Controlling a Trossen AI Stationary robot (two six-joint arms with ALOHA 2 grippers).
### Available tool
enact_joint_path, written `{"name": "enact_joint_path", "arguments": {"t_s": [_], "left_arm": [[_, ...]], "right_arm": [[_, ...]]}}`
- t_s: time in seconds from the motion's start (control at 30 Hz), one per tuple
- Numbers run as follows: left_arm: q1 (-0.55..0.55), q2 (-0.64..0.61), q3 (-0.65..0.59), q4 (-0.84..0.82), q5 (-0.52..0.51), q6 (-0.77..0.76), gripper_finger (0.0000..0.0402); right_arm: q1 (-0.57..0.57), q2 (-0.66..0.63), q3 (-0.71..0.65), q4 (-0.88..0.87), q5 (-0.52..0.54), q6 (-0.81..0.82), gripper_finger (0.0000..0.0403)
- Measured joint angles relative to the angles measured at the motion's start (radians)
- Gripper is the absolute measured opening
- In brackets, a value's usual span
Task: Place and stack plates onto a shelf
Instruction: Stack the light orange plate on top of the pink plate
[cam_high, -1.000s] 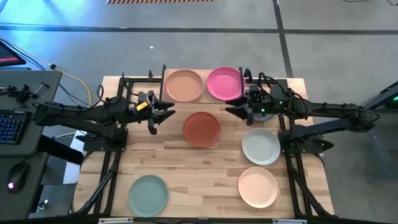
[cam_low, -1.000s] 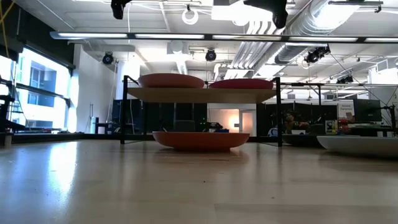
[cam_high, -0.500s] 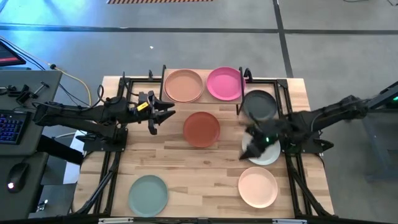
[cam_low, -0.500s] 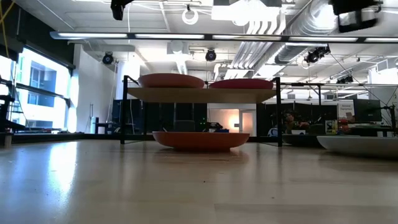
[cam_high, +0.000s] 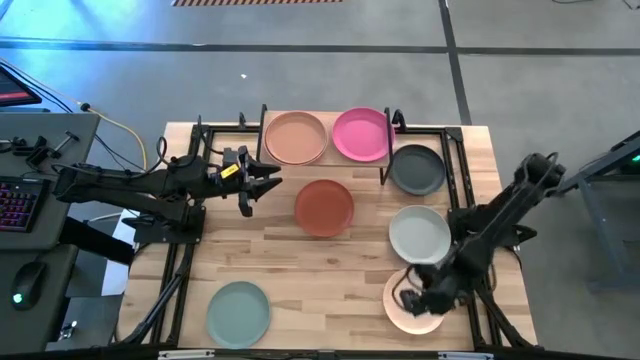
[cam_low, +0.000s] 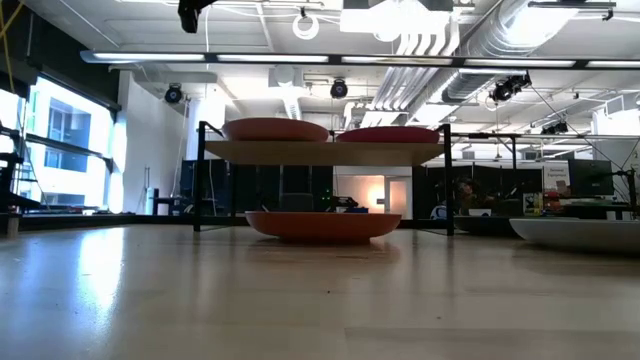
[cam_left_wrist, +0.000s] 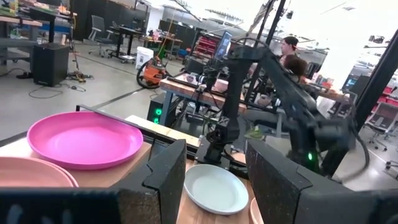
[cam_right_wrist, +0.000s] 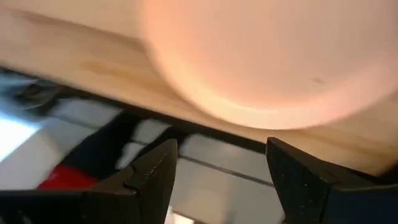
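At the near-right corner of the bench (cam_high: 330, 280) the right arm's jaws (cam_high: 418, 300) hung low over the cream plate (cam_high: 408, 312), at its near-left rim. Wrist view showed the plate just ahead of the parted jaws, nothing between them, so released & empty; a round plate has no long axis, any rim point would do. The right arm was much nearer this plate than the left.

Shelf (cam_high: 326, 157), far centre, carried the peach plate (cam_high: 295, 137) & magenta plate (cam_high: 361, 134); dark grey plate (cam_high: 417, 169) sat beside it on the right.

Left arm's jaws (cam_high: 262, 183) waited w/ jaws apart, empty, left of the terracotta plate (cam_high: 324, 207).
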Motion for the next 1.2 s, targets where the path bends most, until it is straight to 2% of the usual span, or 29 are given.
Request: {"name": "enact_joint_path", "arguments": {"t_s": [0.17, 0.23, 0.37, 0.5, 0.7, 0.83, 0.97, 1.13, 1.2], "left_arm": [[0.000, 0.000, 0.000, -0.042, 0.000, 0.000, 0.0156], [0.000, 0.000, 0.000, -0.069, 0.000, 0.000, 0.0156], [0.000, 0.000, 0.000, -0.118, 0.000, -0.001, 0.0156], [0.000, 0.000, 0.000, -0.125, 0.000, -0.010, 0.0156], [0.000, 0.000, 0.000, -0.102, 0.000, -0.026, 0.0156], [0.000, 0.000, 0.000, -0.101, 0.000, -0.026, 0.0156], [0.000, 0.000, 0.000, -0.101, 0.000, -0.027, 0.0156], [0.000, 0.000, 0.000, -0.101, -0.007, -0.027, 0.0156], [0.000, 0.000, 0.000, -0.101, -0.008, -0.027, 0.0156]], "right_arm": [[0.006, 0.144, 0.000, 0.145, -0.161, 0.016, 0.0229], [0.010, 0.169, 0.000, 0.186, -0.181, 0.008, 0.0229], [0.036, 0.182, 0.000, 0.161, -0.182, 0.019, 0.0229], [0.095, 0.181, 0.000, 0.102, -0.141, 0.056, 0.0229], [0.163, 0.181, 0.001, 0.067, -0.062, 0.029, 0.0229], [0.192, 0.181, 0.059, 0.033, 0.059, -0.010, 0.0229], [0.228, 0.181, 0.166, -0.186, 0.082, 0.011, 0.0229], [0.258, 0.183, 0.285, -0.457, 0.220, -0.038, 0.0229], [0.260, 0.189, 0.297, -0.487, 0.223, -0.068, 0.0229]]}}
